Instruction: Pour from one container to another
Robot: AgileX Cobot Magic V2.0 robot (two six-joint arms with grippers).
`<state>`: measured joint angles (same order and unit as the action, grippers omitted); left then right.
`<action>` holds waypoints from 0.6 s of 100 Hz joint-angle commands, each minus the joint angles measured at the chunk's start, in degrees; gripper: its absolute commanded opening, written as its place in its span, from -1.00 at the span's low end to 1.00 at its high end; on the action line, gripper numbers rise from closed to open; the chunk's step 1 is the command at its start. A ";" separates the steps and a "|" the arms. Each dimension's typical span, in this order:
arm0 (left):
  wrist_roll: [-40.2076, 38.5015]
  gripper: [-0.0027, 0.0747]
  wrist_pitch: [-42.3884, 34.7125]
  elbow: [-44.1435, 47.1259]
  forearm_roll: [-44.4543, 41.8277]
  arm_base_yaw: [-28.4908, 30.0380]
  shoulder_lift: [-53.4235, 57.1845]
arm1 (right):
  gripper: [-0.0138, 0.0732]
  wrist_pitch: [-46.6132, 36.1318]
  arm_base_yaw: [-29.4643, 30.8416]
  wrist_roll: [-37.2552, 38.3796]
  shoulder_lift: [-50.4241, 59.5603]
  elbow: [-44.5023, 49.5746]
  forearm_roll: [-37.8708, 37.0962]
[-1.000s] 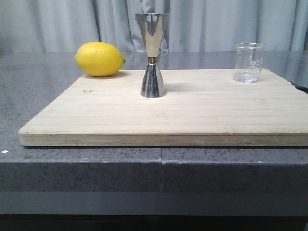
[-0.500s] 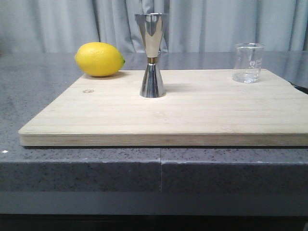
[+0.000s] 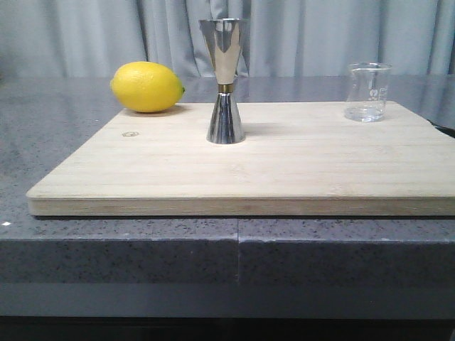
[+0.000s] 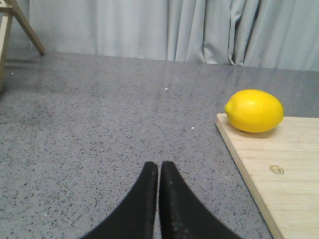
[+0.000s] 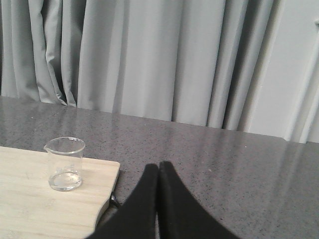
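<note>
1. I find the glass beaker (image 3: 367, 92) upright at the far right corner of the wooden board (image 3: 284, 167), a little clear liquid in its bottom. Its long axis is vertical, pour lip toward the board's middle as my right wrist view shows it.

2. The right gripper (image 5: 158, 172) has its two black fingers pressed together, clenched on nothing. It hangs over the grey countertop (image 3: 64, 135) off the board's right edge, and the beaker lies ahead of it and to its left, near but apart. I judge this the nearer arm by a wide margin.

3. The left gripper (image 4: 158, 172) is likewise closed and empty, over bare counter beyond the board's left edge. From there the lemon (image 4: 254, 110) is the closest thing; the beaker is not in that view.

4. The steel jigger (image 3: 225, 80) stands upright mid-board, toward the far edge, well apart from the beaker and to its left. The lemon rests at the far left corner, near the jigger but not touching.

5. Judgement: nothing is grasped yet; the task is at its start. The right fingers must part before closing on the beaker's sides.

6. Obstruction: none between right gripper and beaker. The board's edge sits between them and is to be cleared on approach. Risk: thin glass, slippery grip, and a tall narrow jigger easily tipped.
</note>
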<state>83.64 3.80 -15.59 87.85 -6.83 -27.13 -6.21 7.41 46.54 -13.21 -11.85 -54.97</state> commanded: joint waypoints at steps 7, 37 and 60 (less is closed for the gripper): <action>-0.01 -0.99 0.56 -1.58 0.86 -0.15 -0.21 | -0.84 -2.32 0.29 0.16 -0.17 -1.40 -0.20; -0.01 -0.99 0.56 -1.20 0.86 -0.15 -0.21 | -0.84 -2.20 0.29 0.16 -0.17 -1.40 -0.20; -0.01 -0.99 0.56 -1.20 0.86 -0.15 -0.21 | -0.84 -2.20 0.29 0.16 -0.17 -1.40 -0.20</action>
<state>83.64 3.80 -15.12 87.85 -6.83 -27.13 -6.21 7.41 46.58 -13.21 -11.85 -54.97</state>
